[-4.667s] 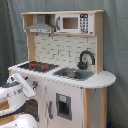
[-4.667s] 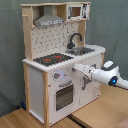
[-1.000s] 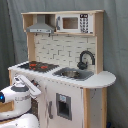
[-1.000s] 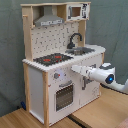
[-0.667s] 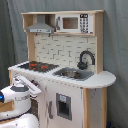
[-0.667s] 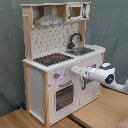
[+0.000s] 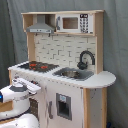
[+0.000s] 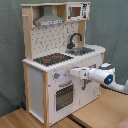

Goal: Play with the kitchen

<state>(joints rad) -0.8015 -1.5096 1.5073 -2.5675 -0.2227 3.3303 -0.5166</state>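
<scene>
While the large white and light-wood toy kitchen (image 8: 55, 65) stood upright on the wooden tabletop (image 8: 100, 112), the white arm's gripper (image 8: 74, 73) was held level against its front panel, near the knobs (image 8: 56, 76) above the windowed oven door (image 8: 63, 96). Whether the pincer was open could not be told. A knob would best be approached squarely and turned gently.

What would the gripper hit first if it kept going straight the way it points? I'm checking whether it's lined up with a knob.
Probably the kitchen's white front panel beside the knobs, just above the oven door. Whether it meets a knob exactly is unclear.
</scene>
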